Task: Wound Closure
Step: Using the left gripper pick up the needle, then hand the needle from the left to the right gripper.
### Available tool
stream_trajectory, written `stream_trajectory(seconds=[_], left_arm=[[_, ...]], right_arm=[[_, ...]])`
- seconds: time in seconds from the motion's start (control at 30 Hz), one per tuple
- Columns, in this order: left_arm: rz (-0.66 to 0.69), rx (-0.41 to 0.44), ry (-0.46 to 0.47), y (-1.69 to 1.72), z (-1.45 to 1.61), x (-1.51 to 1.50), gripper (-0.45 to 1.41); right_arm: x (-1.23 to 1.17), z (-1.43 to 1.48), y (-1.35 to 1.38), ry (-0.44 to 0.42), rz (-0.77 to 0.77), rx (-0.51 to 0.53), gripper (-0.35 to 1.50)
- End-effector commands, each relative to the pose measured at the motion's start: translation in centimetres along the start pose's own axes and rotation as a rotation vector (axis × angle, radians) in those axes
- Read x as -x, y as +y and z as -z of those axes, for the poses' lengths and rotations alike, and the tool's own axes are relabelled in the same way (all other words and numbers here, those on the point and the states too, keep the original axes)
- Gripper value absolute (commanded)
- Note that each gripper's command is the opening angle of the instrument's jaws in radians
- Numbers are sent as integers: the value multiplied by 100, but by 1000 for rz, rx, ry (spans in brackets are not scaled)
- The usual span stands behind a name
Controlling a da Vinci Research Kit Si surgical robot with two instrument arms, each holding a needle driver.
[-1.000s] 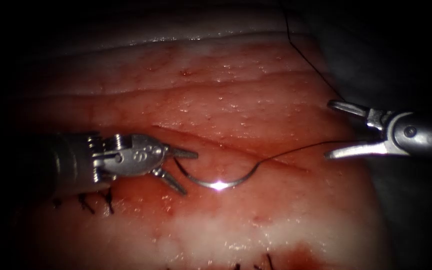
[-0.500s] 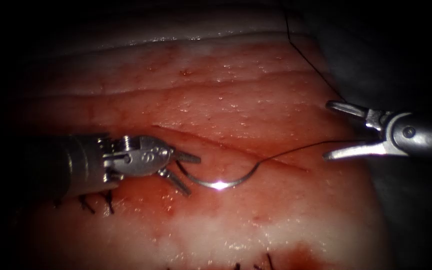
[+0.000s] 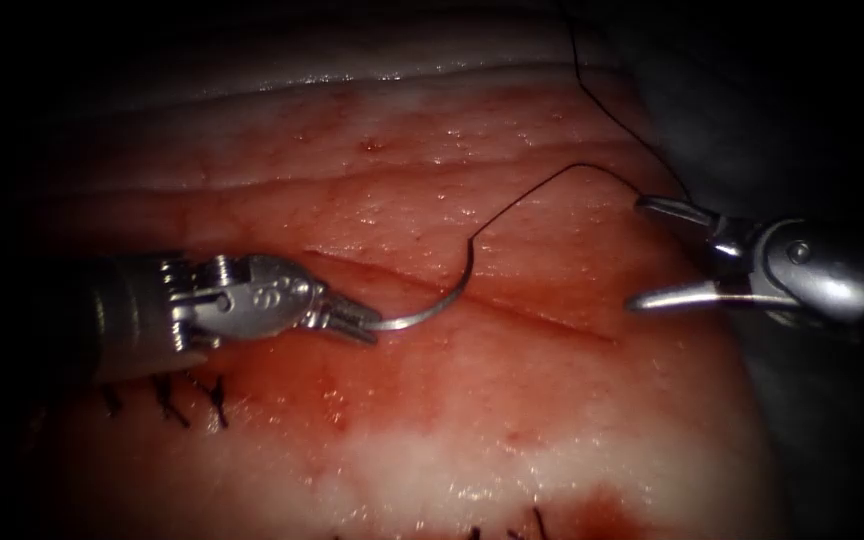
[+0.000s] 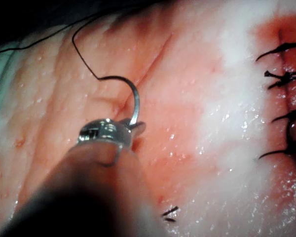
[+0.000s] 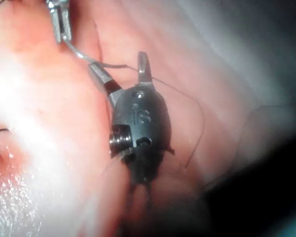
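My left tool (image 3: 360, 322) comes in from the left, its jaws shut on the curved needle (image 3: 442, 300) at its pointed end. The needle is free of the tissue (image 3: 512, 430) and arcs up over the left part of the cut (image 3: 542, 318). Black thread (image 3: 572, 166) runs from its tail end in a slack loop toward the right. My right tool (image 3: 640, 252) stands open to the right of the cut and holds nothing; the thread passes just above its upper jaw. The left wrist view shows the jaws (image 4: 130, 129) on the needle (image 4: 136, 101). The right wrist view shows the open right tool (image 5: 121, 66).
Finished black stitches sit below the left tool (image 3: 187, 398) and at the near edge (image 3: 537, 520); the left wrist view shows a row of them (image 4: 286, 98). The tissue's far edge (image 3: 402, 75) borders darkness. Grey cloth (image 3: 812, 120) lies behind the right tool.
The left jaws, open around the lying needle's tip before, have shut on it and swung it upright. The thread went from taut to a slack loop. The right tool shifted slightly left.
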Motion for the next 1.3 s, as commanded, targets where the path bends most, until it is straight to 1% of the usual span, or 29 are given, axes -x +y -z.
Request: stream_trajectory(seconds=[0.03,0.1,0.13,0.17,0.2,0.27,0.33,0.4,0.43,0.47,0.6,0.63,0.67,0.73,0.8,0.83,0.93,0.97,1.0,1.3], left_arm=[[-6,-20,11,-4,-3,-4,-45],[-17,-113,40,-2,12,-19,-45],[-17,-113,40,-2,12,-19,-45],[-18,-131,45,-1,14,-21,-45],[-28,-167,53,3,18,-25,-45],[-47,-212,41,5,19,-27,-45],[-95,-294,9,8,20,-29,-45],[-134,-353,-8,9,19,-30,-45],[-170,-397,-16,9,19,-31,-45],[-170,-397,-16,9,19,-31,-45],[-237,-506,-68,12,18,-35,-45],[-264,-545,-96,14,18,-37,-45],[-282,-565,-111,16,18,-39,-45],[-307,-595,-129,18,17,-41,-45],[-347,-625,-153,21,16,-44,-45],[-377,-654,-177,24,15,-47,-45],[-410,-700,-204,26,14,-51,-45],[-434,-730,-221,28,14,-53,-45],[-434,-730,-221,28,14,-53,-45],[-529,-836,-296,36,9,-61,-45]], right_arm=[[0,-17,-8,9,-86,0,83],[-3,-28,-14,9,-254,16,90],[-3,-28,-14,9,-254,16,90],[-3,-30,-15,8,-290,21,90],[-4,-34,-15,9,-344,33,92],[-4,-36,-15,12,-380,35,92],[-4,-39,-12,21,-448,49,104],[-4,-41,-9,56,-504,62,112],[-3,-44,-5,77,-547,74,115],[-3,-44,-5,77,-547,74,115],[-2,-47,-1,78,-584,117,117],[-1,-47,0,63,-585,153,122],[-1,-48,1,54,-585,169,122],[0,-49,4,42,-592,189,122],[2,-52,7,34,-600,212,125],[4,-54,8,24,-606,231,129],[7,-59,7,6,-606,258,134],[8,-63,7,0,-607,276,136],[8,-63,7,0,-607,276,136],[4,-81,2,-2,-619,303,137]])
